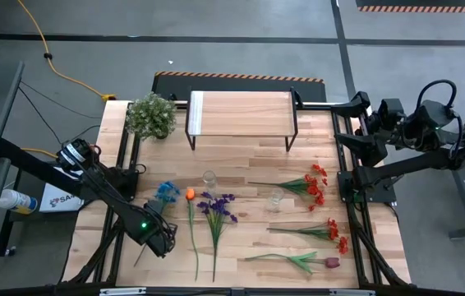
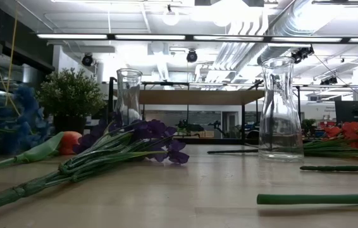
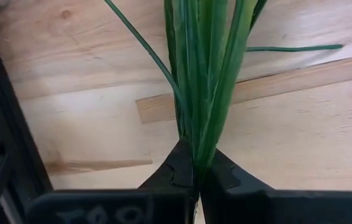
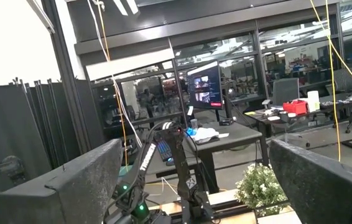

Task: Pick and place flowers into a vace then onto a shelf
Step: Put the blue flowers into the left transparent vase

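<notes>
Purple flowers [image 2: 135, 142] lie before two upright glass vases [image 2: 280, 111].

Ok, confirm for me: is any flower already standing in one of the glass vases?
No. In the low view both glass vases stand empty, while the purple flowers lie flat on the table.

Bright even overhead light from ceiling strips [image 2: 166, 37], glare on the glass vases [image 2: 281, 107]. Soft shadows on table [image 1: 249, 238]. Green stems [image 3: 201, 87] just ahead of left gripper [image 3: 196, 180] blurred.
</notes>
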You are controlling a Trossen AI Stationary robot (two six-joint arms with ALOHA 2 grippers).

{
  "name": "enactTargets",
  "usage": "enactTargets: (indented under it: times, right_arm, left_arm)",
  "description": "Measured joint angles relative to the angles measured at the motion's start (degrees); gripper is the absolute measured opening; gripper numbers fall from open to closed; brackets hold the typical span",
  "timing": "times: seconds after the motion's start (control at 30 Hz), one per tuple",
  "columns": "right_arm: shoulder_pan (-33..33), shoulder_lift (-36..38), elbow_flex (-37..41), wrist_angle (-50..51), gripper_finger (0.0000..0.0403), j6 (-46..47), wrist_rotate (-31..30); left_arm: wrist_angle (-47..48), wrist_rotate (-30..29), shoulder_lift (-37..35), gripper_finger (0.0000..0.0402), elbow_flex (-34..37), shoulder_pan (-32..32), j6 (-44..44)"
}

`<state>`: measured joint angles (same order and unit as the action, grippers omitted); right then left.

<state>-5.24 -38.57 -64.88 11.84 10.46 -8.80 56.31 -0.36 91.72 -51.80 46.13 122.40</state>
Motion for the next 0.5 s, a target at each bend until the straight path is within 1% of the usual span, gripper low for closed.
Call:
enactTargets:
  times: [0.23, 0.5]
  right_arm:
    - [0.0, 0.0, 0.0, 0.0, 0.0394, 0.0, 0.0]
    - [0.0, 0.0, 0.0, 0.9, 0.0394, 0.0, 0.0]
  left_arm:
    - [5.0, -0.2, 0.0, 0.0038, -3.7, 0.0, -0.6]
    - [15.6, -0.9, 0.0, 0.0038, -12.8, 0.0, -1.1]
